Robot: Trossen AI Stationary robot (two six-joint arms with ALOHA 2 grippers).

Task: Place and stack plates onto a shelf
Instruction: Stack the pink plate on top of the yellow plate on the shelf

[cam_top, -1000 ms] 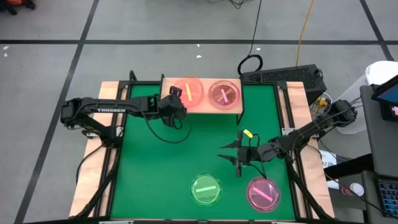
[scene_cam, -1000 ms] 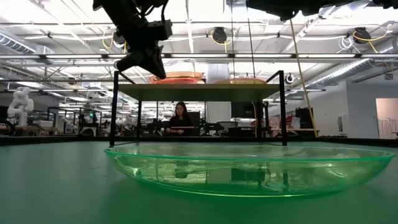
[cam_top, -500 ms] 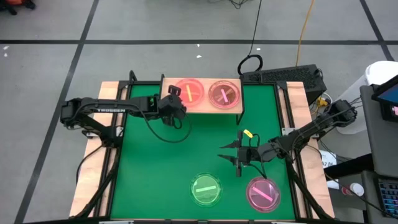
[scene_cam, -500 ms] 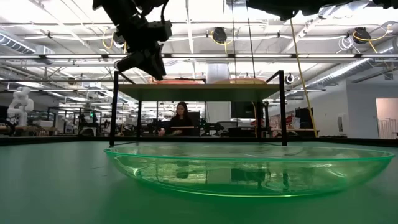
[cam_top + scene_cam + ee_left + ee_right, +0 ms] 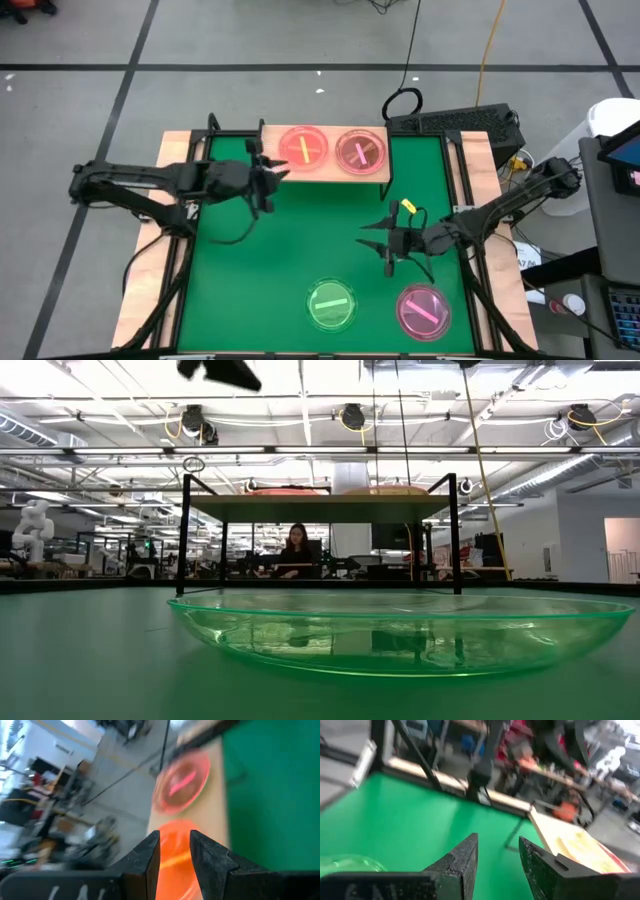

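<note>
Two plate stacks sit on the wooden shelf (image 5: 322, 170): a pink-orange stack (image 5: 303, 148) and a brownish-pink stack (image 5: 359, 150), both also seen in the left wrist view (image 5: 181, 780). On the green mat rest a green plate (image 5: 331, 303), large in the low view (image 5: 400, 630), and a pink plate (image 5: 423, 310). My left gripper (image 5: 268, 177) is open, just off the shelf's left near corner and above shelf height (image 5: 220, 368). My right gripper (image 5: 385, 247) is open over the mat, on the far side of the two loose plates.
The shelf stands on thin black legs (image 5: 186, 535) at the mat's far edge. Wooden table strips (image 5: 150, 260) border the mat left and right. A keyboard (image 5: 460, 122) and cables lie beyond the far right corner. A person sits in the room behind.
My left gripper has drawn back from the pink-orange stack's left rim toward the table's left and near side, and has risen. The top plate of that stack, raised on the shelf a second ago, now lies flat. My right gripper has shifted slightly toward the right.
</note>
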